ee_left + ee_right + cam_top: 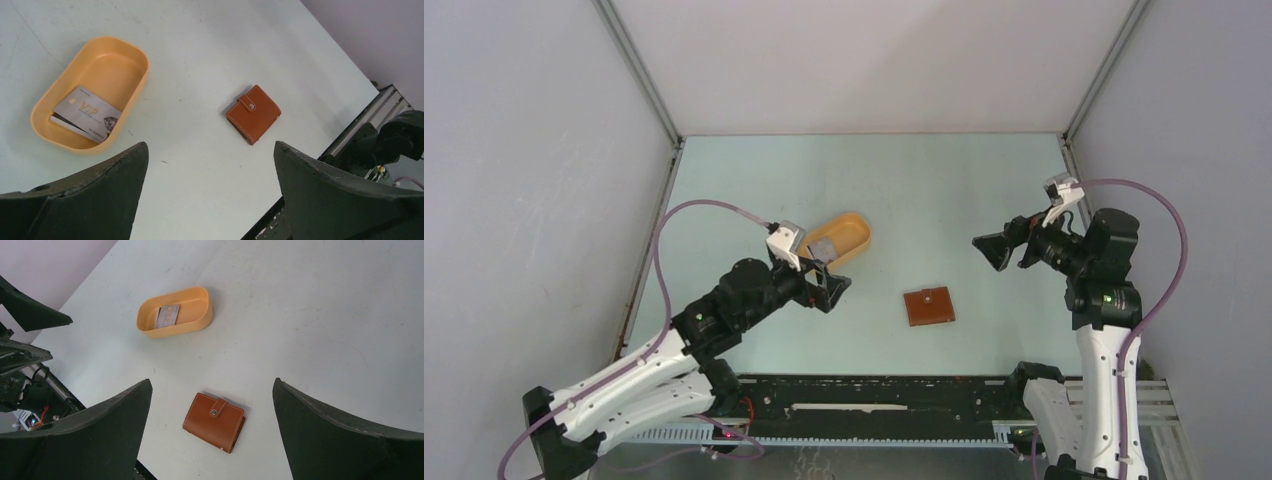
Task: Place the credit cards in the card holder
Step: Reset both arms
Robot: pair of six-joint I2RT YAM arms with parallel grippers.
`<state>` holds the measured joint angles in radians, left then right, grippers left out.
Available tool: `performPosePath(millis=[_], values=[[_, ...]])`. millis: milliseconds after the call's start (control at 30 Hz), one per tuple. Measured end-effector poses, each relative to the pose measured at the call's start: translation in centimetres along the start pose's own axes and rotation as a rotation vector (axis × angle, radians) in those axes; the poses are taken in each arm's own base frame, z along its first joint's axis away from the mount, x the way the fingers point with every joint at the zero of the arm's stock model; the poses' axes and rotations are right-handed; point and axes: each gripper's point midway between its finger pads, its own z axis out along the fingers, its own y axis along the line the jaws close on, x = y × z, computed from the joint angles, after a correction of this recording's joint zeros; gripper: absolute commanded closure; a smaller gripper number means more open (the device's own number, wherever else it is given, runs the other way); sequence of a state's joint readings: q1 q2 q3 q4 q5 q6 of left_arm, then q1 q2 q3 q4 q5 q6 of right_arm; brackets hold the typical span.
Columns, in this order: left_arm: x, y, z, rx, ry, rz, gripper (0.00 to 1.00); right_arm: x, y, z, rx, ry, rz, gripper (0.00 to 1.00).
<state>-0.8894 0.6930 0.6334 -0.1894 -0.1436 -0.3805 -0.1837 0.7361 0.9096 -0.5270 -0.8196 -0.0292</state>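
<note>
Here's what I've got on my screen. The left pincer [827, 284] is spread all the way with nothing in it, hanging just beside the near end of the orange tray [856, 222]. The cards [88, 113] are stacked flat in that tray, with a grey VIP one on top. Right of the tray and apart from it, the brown wallet [929, 306] lies folded on the table [944, 180], snap done up. Further right, the right pincer [990, 252] is spread wide too, holding nothing, up off the table.
</note>
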Motion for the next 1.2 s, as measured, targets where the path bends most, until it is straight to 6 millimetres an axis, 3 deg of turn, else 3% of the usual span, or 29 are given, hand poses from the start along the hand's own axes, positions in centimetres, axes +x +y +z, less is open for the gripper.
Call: performPosePath(millis=[133,467,733,1200], values=[[0.7,-0.2,0.6,0.010,0.028,0.003,0.00,0.1,-0.3,0.2,0.007,0.008,0.016,0.00],[-0.2,-0.7,0.6,0.031,-0.014,-0.007,0.00,0.1,-0.2,0.1,0.006,0.005,0.016,0.00],[1.1,-0.2,0.5,0.027,0.002,-0.019,0.00,0.0,0.0,0.0,0.004,0.001,0.010,0.00],[1.3,-0.6,0.4,0.055,-0.020,-0.069,0.00,0.0,0.4,0.1,-0.004,0.002,0.000,0.00]])
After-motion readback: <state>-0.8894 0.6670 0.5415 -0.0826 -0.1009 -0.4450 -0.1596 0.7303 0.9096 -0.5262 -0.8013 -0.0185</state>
